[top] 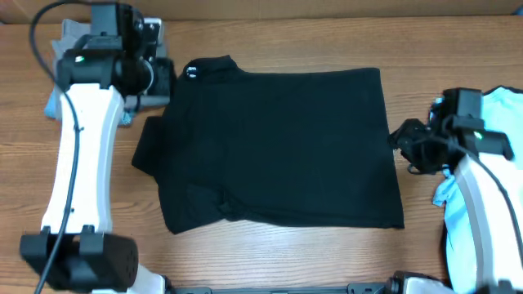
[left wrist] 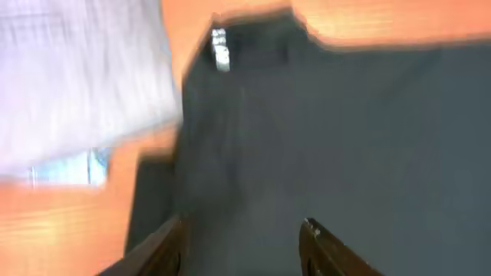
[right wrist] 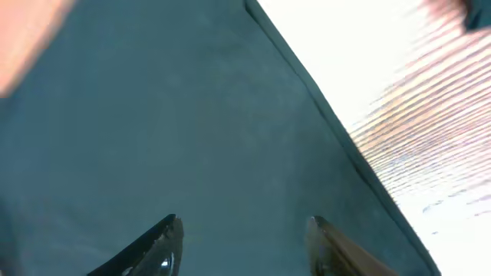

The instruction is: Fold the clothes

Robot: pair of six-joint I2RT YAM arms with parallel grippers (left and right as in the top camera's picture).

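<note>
Hovering with fingers spread and empty, your left end effector [left wrist: 242, 249] sits over the collar end of the black T-shirt [top: 278, 147], your right end effector [right wrist: 242, 249] over its hem end. Spread flat on the surface [top: 270, 261], the shirt looks limp and light, so pinch edge corners, not the middle.

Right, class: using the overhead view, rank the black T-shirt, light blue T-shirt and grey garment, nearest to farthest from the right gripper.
1. Black T-shirt, directly under the right gripper.
2. Light blue T-shirt, far right.
3. Grey garment, top left corner.
</note>
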